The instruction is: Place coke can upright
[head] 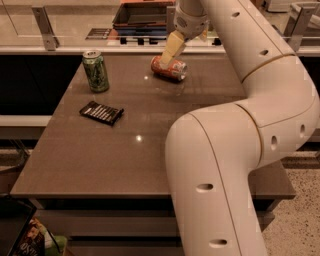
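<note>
The coke can (171,71) lies on its side at the far middle of the brown table (150,150), orange-red with a silver end turned to the right. My gripper (167,60) hangs from the white arm (240,100) straight over the can's left half. Its pale tip reaches down to the can's top. Whether it touches the can does not show.
A green can (95,71) stands upright at the far left of the table. A flat black wrapped bar (101,112) lies in front of it. Behind the table runs a counter with a dark tray (142,15). The arm's big links cover the table's right side.
</note>
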Motion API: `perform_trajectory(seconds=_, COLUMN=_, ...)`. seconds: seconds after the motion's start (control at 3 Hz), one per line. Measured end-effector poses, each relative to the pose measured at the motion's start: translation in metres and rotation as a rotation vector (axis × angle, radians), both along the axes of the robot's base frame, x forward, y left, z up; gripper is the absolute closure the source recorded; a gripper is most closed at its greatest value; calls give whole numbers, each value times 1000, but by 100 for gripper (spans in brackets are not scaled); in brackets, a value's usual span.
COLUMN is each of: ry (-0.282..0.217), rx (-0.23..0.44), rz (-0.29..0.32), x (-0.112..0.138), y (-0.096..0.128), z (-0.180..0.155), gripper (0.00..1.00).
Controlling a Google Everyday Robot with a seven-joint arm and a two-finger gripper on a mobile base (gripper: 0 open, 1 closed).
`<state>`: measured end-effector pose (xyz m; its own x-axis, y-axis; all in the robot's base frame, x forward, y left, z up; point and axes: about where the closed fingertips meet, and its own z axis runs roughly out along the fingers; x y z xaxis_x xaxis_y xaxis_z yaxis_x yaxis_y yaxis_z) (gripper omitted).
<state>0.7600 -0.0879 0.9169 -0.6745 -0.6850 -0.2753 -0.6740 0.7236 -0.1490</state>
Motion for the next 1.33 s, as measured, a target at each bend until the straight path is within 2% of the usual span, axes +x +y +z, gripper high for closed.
perform_trajectory(seconds=0.33, ry=19, rx=26, rz=20, x=-6, y=6, z=-6, gripper=0)
perform_trajectory(seconds=1.0, ry=49, rx=62, rz=108, x=-9, y=32, z=-18, gripper=0)
perform_trajectory(seconds=1.33, ry=47, rx=68, rz=142, x=-5, y=41, z=-24, gripper=0)
